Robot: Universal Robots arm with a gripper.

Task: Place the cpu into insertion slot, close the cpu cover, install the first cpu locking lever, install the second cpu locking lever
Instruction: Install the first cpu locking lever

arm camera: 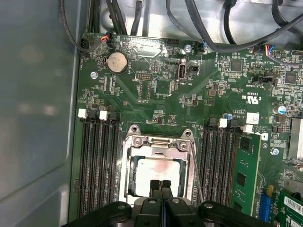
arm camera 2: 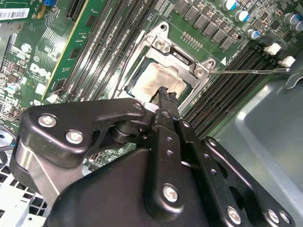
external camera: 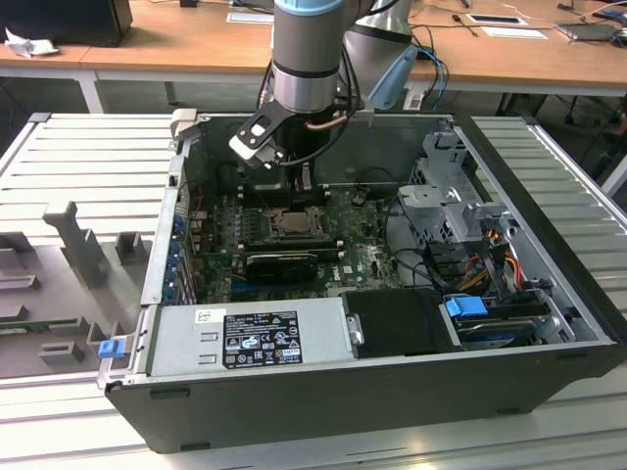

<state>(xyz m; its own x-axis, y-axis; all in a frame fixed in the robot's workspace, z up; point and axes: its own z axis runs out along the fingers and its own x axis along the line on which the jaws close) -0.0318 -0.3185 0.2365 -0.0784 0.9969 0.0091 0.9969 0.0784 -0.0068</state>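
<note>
First wrist view: the end effector (arm camera: 161, 183) has its fingers pressed together on nothing, tips at the near edge of the cpu (arm camera: 156, 169), which sits in the insertion slot (arm camera: 125, 184) beneath the cpu cover (arm camera: 158, 142). Lever work seems in hand; push the thin locking lever (arm camera 2: 251, 71) squarely, sparing the chip. Tip contact and the lever's catch are hidden.

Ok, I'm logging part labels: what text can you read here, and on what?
Black label on the power supply: too small to read.
White sticker beside it: too small.
White lettering on the motherboard, first wrist view: blurred.
Barcode strip, second wrist view: unreadable.
</note>
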